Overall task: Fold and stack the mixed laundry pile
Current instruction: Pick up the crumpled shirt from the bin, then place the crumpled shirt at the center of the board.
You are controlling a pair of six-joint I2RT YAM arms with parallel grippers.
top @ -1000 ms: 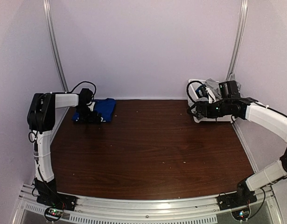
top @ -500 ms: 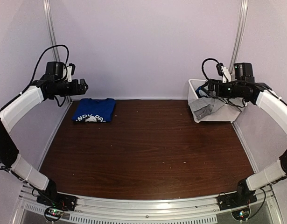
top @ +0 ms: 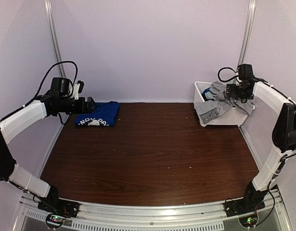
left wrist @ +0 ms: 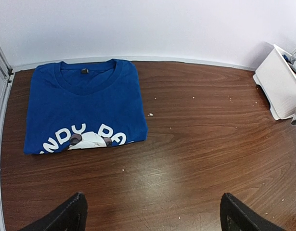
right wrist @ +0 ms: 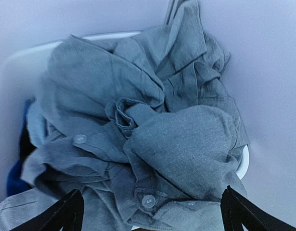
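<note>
Grey shirt [top: 212, 108] overhangs white bin [top: 238, 118] (front wall).

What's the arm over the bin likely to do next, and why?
Probably lower the open right gripper and close on the crumpled grey shirt, which spills unfolded from the white bin; one blue shirt already lies folded on the table.

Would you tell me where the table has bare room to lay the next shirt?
The table is bare from the folded blue shirt across to the white bin. Crowded: the bin, heaped with grey shirts.
</note>
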